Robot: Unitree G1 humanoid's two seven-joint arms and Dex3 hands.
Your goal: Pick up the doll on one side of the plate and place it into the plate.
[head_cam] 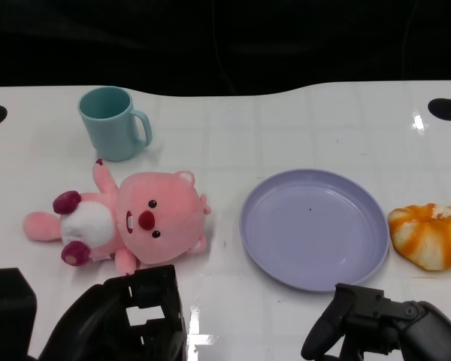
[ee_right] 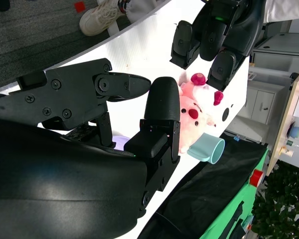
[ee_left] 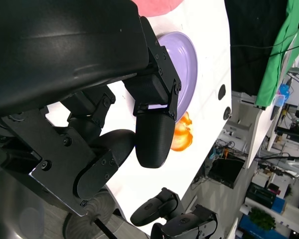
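A pink plush doll (head_cam: 128, 222) with dark red paws lies on its back on the white table, left of the lilac plate (head_cam: 313, 227). The plate holds nothing. My left hand (head_cam: 131, 316) sits at the near edge just in front of the doll, fingers together, holding nothing. My right hand (head_cam: 379, 323) hovers near the front edge below the plate, also holding nothing. The right wrist view shows the doll (ee_right: 197, 107) beyond my fingers (ee_right: 159, 114), with the left hand (ee_right: 217, 35) near it. The left wrist view shows the plate (ee_left: 187, 67) past my fingers (ee_left: 152, 134).
A teal mug (head_cam: 113, 124) stands behind the doll at the back left. An orange and white plush pumpkin (head_cam: 428, 235) lies right of the plate. Black round holes mark the table's far corners (head_cam: 445, 109). A person's white shoe (ee_right: 102, 15) shows on the floor.
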